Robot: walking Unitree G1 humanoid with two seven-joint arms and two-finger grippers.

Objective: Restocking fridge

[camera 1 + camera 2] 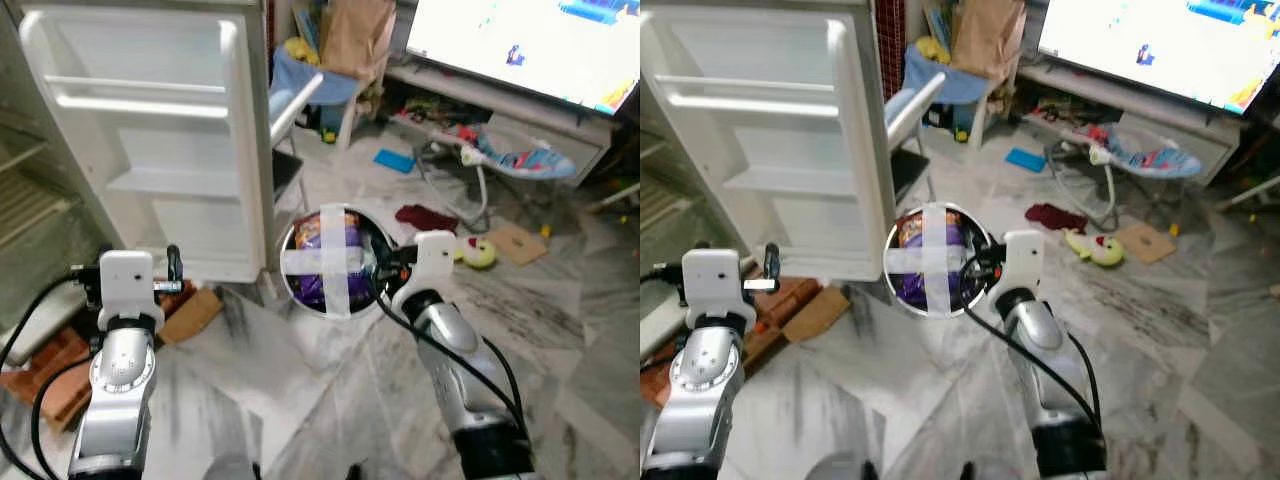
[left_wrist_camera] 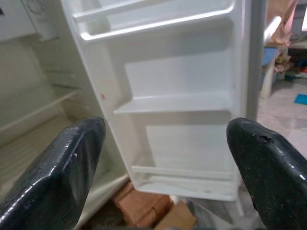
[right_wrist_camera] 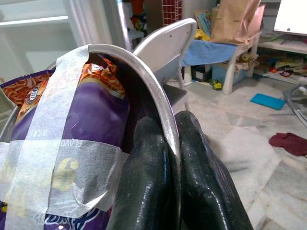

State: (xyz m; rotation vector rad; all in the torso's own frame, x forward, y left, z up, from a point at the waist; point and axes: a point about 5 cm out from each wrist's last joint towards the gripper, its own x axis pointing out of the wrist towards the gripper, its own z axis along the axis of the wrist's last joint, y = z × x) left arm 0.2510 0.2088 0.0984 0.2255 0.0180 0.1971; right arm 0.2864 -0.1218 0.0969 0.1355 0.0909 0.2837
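A metal bowl (image 1: 330, 262) is held out in front of the robot by the right gripper (image 1: 385, 265), whose two black fingers (image 3: 158, 191) are pressed together on the rim — one inside, one outside. In the bowl sits a purple snack bag (image 3: 72, 120), strapped down with a cross of white tape (image 3: 43, 158). The bowl hangs above the marble floor (image 1: 300, 400), just beside the outer edge of the open fridge door (image 1: 170, 140) and not yet inside anything.

The left gripper (image 2: 168, 163) is raised toward the door, its fingers spread wide with nothing between them. Through it the door shelves (image 2: 177, 103) are seen, bare and white; the fridge body (image 1: 30, 190) lies further to the left.

The step in hand is judged to be carrying the bowl to the fridge. To do it well:
- The bowl should be kept level — a rim pinch gives little hold against tipping, though the tape should keep the bag in.
- The door edge should be cleared before swinging left, since the bowl is close to it.
- A shelf wide enough for the bowl should be picked; the door shelves look narrow, so an inner shelf is likely safer.
- The pinch should be released only once the base rests flat.

A white chair (image 1: 300, 95) and floor clutter stand behind, well apart.
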